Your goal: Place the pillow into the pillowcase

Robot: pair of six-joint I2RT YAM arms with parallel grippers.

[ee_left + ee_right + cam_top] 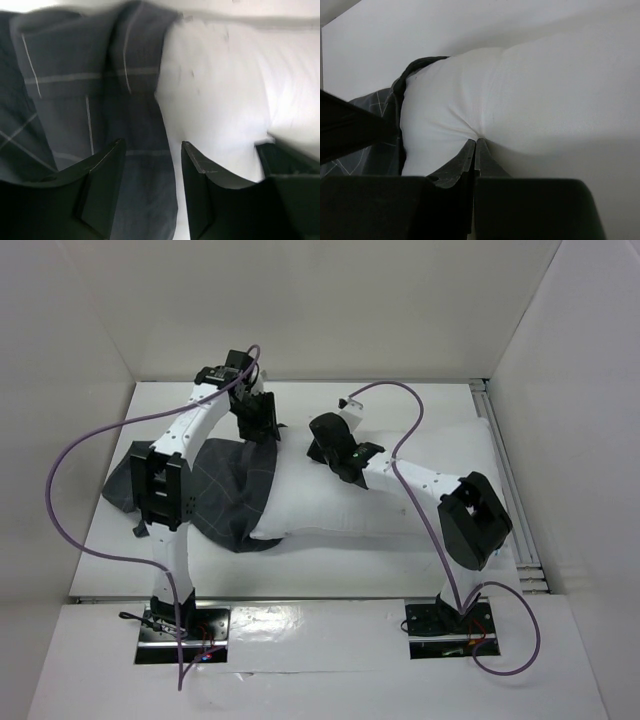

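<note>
- Nearest the arm bases, the worktop (330,575) shows a bare strip in front of the pillow (420,505). I judge that the easiest side for either arm to back out.
- The pillow lies crosswise under both arms. Its end to the left of the right pincer (475,150) sits inside the pillowcase (225,490), and the larger part is bare.
- The right pincer is closed, its tips pressed into a pucker on the pillow's top; whether they nip any cloth I cannot tell. Pushing well probably means driving low and leftward toward the mouth, so the stuffing slides rather than bunches.
- A little farther, the left pincer (150,192) stands open and grips nothing. It straddles the pillowcase's hem where it meets the pillow. It should likely close on the hem alone and draw it rightward over the pillow.
- Beyond it, the back wall (350,320) is near, so little room lies that way.
</note>
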